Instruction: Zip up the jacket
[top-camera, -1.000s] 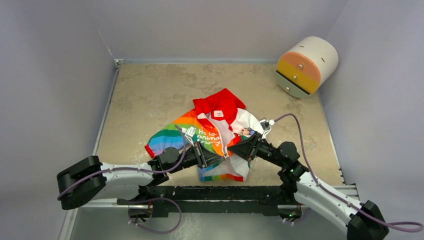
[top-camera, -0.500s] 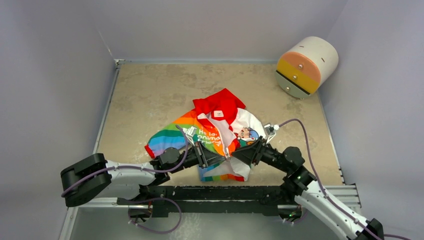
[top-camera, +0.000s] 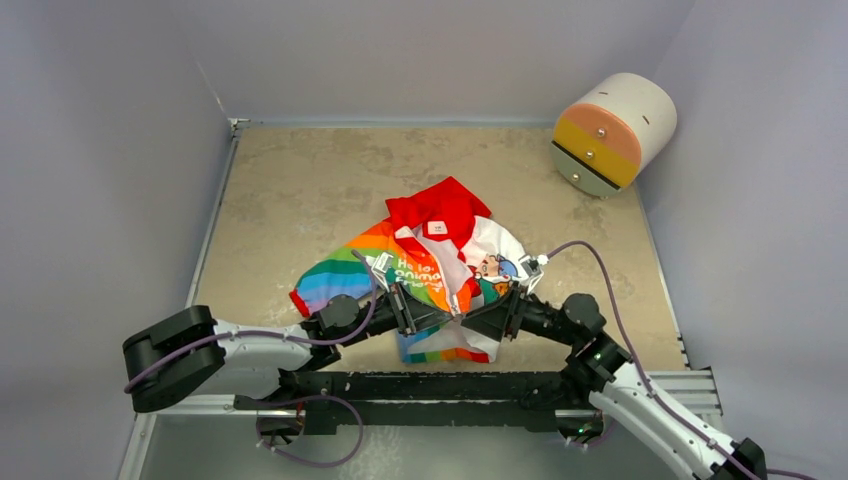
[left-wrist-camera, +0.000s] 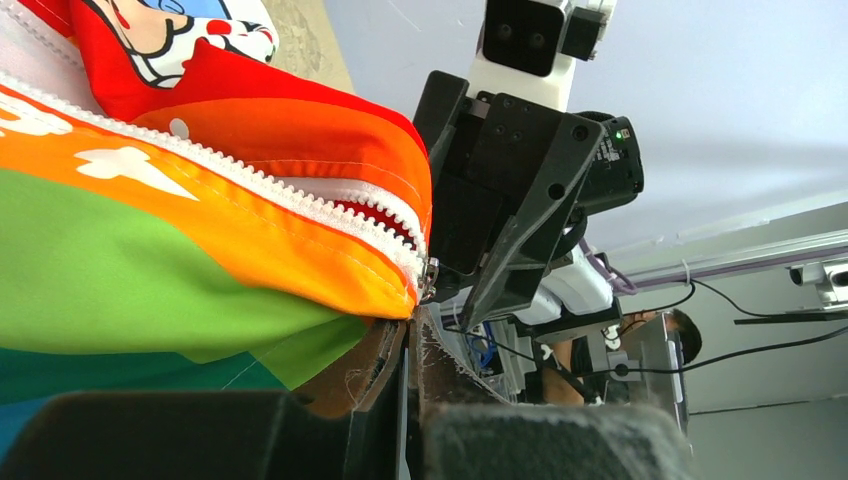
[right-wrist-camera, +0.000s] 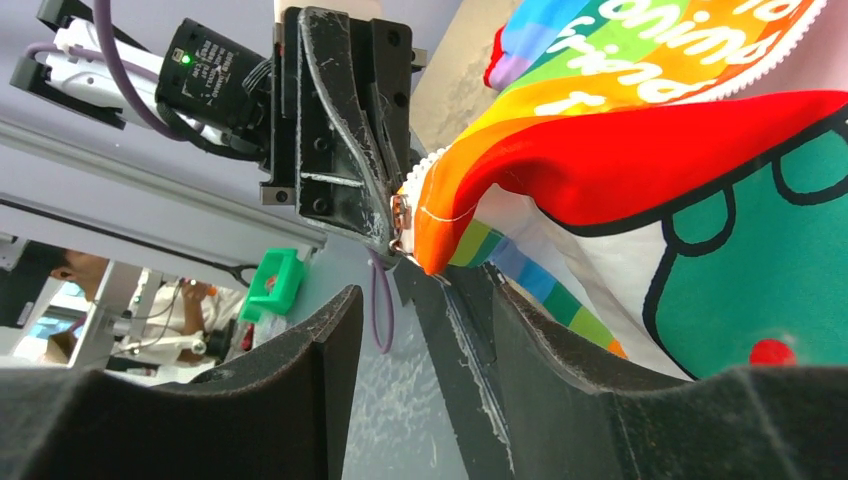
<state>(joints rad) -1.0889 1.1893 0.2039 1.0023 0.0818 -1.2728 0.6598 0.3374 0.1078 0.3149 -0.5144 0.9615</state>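
The jacket (top-camera: 432, 262) lies bunched mid-table, red hood at the far side, rainbow sleeve to the left. My left gripper (top-camera: 428, 318) is at its near hem. In the left wrist view the left gripper (left-wrist-camera: 412, 325) is shut on the orange hem corner (left-wrist-camera: 330, 265), just below the zipper slider (left-wrist-camera: 430, 280). My right gripper (top-camera: 478, 322) faces it from the right. In the right wrist view the right gripper (right-wrist-camera: 385, 300) is open and holds nothing. The hem corner (right-wrist-camera: 440, 235) and slider (right-wrist-camera: 398, 215) hang just beyond its fingertips.
A white cylinder with orange and yellow bands (top-camera: 612, 133) lies at the back right corner. A black rail (top-camera: 440, 385) runs along the near edge under both arms. Grey walls close in the left, far and right sides.
My right arm has dropped and moved toward the near hem, bringing its gripper close to the left gripper. The left gripper has kept its hold on the hem.
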